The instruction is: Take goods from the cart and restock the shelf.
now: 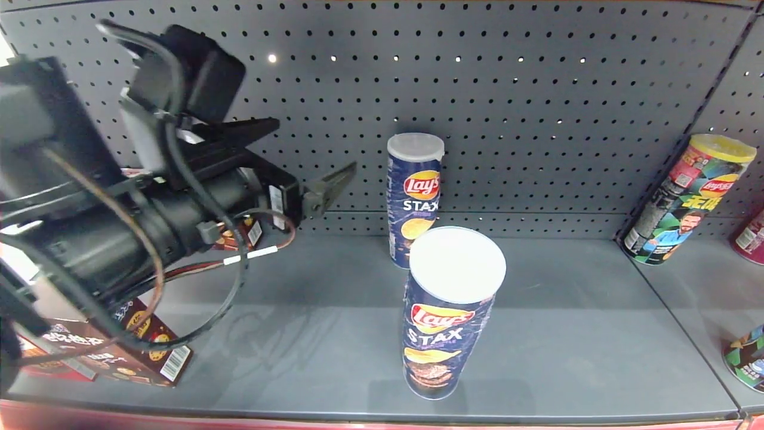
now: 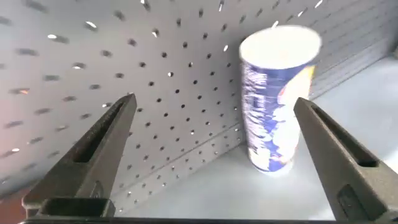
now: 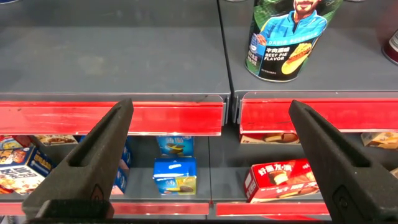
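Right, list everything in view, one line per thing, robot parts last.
blue chip cans: two, dark blue, upright mid-shelf, one in front of the other.
green cans: two, green, right bay; one at the back, one cut off at the front.
red can: one, dark red, far right, cut off.
snack boxes: several, brown, shelf's left end.
lower boxes: several, blue and red, shelf below.
shelf: one, grey, red front rail.
left gripper: open, black, near the pegboard.
right gripper: open, black, before the rail.
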`<state>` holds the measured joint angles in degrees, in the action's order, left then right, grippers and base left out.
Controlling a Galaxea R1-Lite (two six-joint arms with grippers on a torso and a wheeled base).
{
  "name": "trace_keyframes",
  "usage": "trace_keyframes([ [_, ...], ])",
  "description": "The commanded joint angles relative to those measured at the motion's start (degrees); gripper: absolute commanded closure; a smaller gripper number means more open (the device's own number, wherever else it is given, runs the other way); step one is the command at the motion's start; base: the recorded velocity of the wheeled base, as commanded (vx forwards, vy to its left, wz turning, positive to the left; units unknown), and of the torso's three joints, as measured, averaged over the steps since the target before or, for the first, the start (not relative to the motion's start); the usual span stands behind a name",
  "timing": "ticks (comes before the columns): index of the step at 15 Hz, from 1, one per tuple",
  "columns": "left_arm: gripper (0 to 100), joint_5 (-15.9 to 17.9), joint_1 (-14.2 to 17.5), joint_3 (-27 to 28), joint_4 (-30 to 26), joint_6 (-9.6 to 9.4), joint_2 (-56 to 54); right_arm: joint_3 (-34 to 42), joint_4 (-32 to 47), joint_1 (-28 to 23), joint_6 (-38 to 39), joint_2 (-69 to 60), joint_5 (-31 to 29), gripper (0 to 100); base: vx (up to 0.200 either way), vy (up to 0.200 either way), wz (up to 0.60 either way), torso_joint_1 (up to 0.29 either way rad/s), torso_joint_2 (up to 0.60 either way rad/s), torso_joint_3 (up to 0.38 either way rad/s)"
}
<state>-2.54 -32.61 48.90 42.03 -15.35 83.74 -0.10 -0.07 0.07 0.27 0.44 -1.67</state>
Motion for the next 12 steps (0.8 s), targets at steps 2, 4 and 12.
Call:
trace_keyframes([
  [2,0,-0.2,-1.5,-13.0,-0.5,0.41,-20.5,0.0,0.0,0.0,0.0,0.1,0.0,0,0.0,0.0,0.0,0.0,0.0,0.0],
  [4,0,-0.3,-1.4,-22.7,-2.6,0.32,-35.7,0.0,0.0,0.0,0.0,0.1,0.0,0,0.0,0.0,0.0,0.0,0.0,0.0],
  [12,0,6.6,38.5,-48.9,-8.3,10.69,-76.5,0.0,0.0,0.0,0.0,0.1,0.0,0,0.0,0.0,0.0,0.0,0.0,0.0],
])
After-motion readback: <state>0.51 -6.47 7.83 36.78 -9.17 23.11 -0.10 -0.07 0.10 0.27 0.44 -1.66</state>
